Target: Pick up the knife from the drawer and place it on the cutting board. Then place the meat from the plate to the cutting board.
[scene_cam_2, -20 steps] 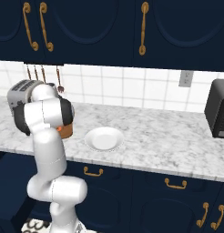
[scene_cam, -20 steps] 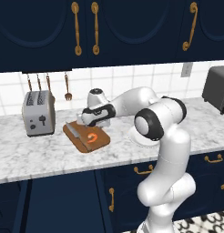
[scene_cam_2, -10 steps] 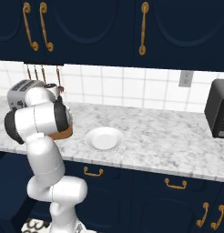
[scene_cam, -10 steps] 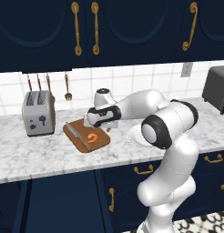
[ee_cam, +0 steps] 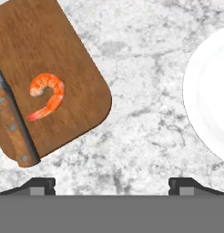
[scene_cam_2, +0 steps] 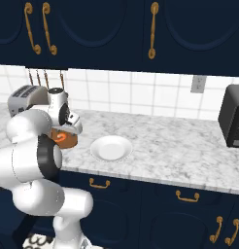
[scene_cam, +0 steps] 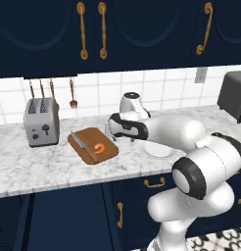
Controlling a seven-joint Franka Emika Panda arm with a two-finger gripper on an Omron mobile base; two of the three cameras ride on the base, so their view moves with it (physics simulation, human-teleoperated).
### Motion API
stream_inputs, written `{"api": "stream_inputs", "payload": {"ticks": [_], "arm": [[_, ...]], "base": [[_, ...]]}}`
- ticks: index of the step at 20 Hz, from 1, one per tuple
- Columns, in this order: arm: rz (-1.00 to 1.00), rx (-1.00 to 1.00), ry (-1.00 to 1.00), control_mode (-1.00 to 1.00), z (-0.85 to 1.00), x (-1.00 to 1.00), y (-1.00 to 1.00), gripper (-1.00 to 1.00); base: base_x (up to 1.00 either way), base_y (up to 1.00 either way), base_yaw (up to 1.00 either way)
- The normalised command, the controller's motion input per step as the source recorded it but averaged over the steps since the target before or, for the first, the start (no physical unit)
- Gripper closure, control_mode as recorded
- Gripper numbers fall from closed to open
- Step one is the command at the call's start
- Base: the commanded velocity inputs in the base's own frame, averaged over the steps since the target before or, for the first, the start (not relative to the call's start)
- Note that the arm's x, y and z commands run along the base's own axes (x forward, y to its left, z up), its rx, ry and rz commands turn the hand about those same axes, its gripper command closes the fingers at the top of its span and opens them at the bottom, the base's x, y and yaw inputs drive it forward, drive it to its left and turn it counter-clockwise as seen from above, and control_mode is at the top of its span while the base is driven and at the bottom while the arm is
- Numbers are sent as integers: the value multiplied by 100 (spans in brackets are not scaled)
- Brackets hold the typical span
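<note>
The brown cutting board [ee_cam: 63, 63] lies on the marble counter with the knife [ee_cam: 12, 129] along one edge, wooden handle toward me, and the curled orange meat [ee_cam: 47, 93] beside it. The same board [scene_cam: 93, 145], knife [scene_cam: 79, 142] and meat [scene_cam: 99, 148] show to the right of the toaster. The white plate [ee_cam: 209, 100] sits bare just right of the board. My gripper [ee_cam: 112, 186] hangs open and holds nothing, over the bare counter between board and plate. It also shows from the base [scene_cam: 112, 136] [scene_cam_2: 73, 130].
A silver toaster [scene_cam: 41, 122] stands left of the board, with brass-handled utensils [scene_cam: 72, 93] hanging on the tiled wall. A dark appliance [scene_cam_2: 233, 116] sits at the counter's far right. Below the counter, a navy drawer front [scene_cam: 142, 188] with a curved brass handle is shut.
The hand has drawn away from over the board toward the plate, leaving the meat lying on the board. The jaws have opened a little wider.
</note>
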Motion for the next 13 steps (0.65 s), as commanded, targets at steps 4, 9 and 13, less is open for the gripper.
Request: {"api": "stream_inputs", "payload": {"ticks": [4, 9, 13], "arm": [[13, 0, -1, -100, 100, -43, -42, -100], [8, 0, 0, -100, 86, -41, -51, -100], [2, 0, 0, -100, 50, -64, -52, -100]], "base": [[0, 0, 0], [0, 0, 0], [0, 0, 0]]}}
